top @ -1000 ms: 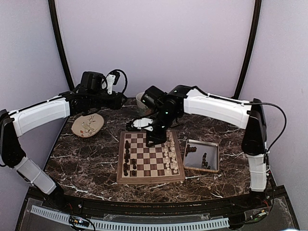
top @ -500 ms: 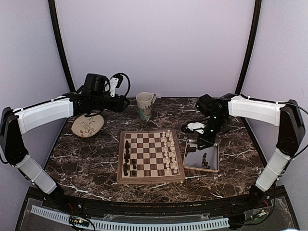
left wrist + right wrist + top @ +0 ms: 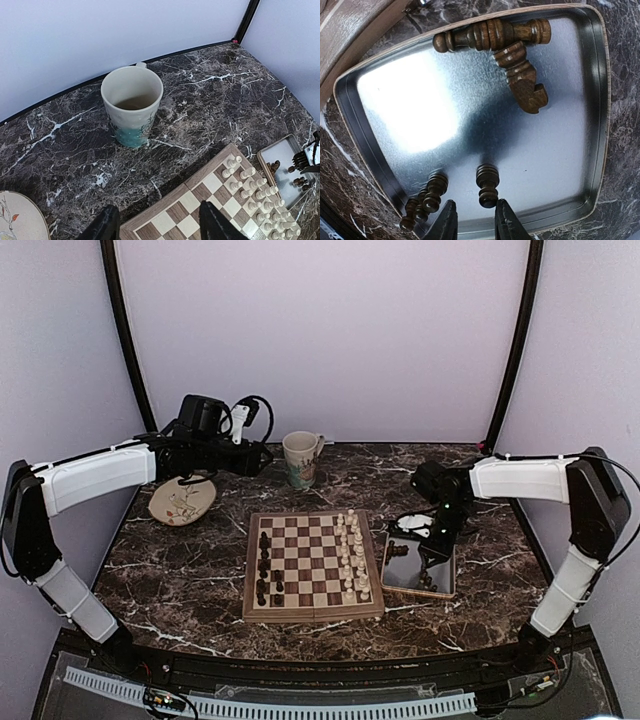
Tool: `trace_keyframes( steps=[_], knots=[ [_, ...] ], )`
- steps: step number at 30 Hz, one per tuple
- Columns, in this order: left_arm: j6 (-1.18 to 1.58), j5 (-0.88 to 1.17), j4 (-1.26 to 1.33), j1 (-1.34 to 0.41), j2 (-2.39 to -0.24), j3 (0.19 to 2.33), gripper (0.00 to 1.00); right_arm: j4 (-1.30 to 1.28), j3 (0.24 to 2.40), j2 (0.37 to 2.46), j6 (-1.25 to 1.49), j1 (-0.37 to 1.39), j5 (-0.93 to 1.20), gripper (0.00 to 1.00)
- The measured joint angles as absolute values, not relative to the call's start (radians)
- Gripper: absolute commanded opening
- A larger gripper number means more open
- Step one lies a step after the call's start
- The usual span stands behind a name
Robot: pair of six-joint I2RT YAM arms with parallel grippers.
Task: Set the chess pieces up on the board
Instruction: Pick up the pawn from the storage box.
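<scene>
The board (image 3: 313,612) lies mid-table, with dark brown chess pieces (image 3: 265,565) in its left columns and cream-white chessmen in its right columns. More dark pieces lie in the metal tray (image 3: 570,165): two on their sides (image 3: 492,34), one upright pawn (image 3: 487,184) and three pawns (image 3: 427,197) by the left wall. My right gripper (image 3: 476,222) is open low over the tray, with the upright pawn's head just ahead of the gap; it also shows in the top view (image 3: 437,538). My left gripper (image 3: 160,227) is open and empty above the board's far corner (image 3: 165,212).
A white-and-teal mug (image 3: 132,105) stands behind the board. A patterned plate (image 3: 182,500) sits at the far left. The tray (image 3: 392,580) lies right beside the board's right edge. Cream-white chessmen (image 3: 250,185) crowd the board's right columns.
My right arm has swung from the far side of the board to the right and come down over the metal tray. The left arm has hardly moved.
</scene>
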State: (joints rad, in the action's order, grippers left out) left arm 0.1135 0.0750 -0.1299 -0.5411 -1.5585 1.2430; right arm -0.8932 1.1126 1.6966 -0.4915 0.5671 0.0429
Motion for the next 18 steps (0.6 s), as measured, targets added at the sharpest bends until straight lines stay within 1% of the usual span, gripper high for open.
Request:
trace_keyframes(
  steps=[3,7,14,16,18],
  knots=[
    [0.114,0.081,-0.13,-0.541,-1.559,1.243,0.56,-0.876,1.113,1.712,-0.49,0.567,0.043,0.26],
    [0.117,0.091,-0.13,-0.542,-1.559,1.243,0.56,-0.86,1.115,1.736,-0.487,0.566,0.046,0.21],
    [0.118,0.101,-0.133,-0.542,-1.562,1.252,0.56,-0.857,1.127,1.768,-0.482,0.558,0.051,0.02],
    [0.118,0.105,-0.134,-0.542,-1.562,1.256,0.56,-0.858,1.127,1.768,-0.484,0.553,0.055,0.0],
    [0.118,0.11,-0.135,-0.542,-1.562,1.256,0.56,-0.867,1.137,1.771,-0.488,0.546,0.067,0.0]
  ],
)
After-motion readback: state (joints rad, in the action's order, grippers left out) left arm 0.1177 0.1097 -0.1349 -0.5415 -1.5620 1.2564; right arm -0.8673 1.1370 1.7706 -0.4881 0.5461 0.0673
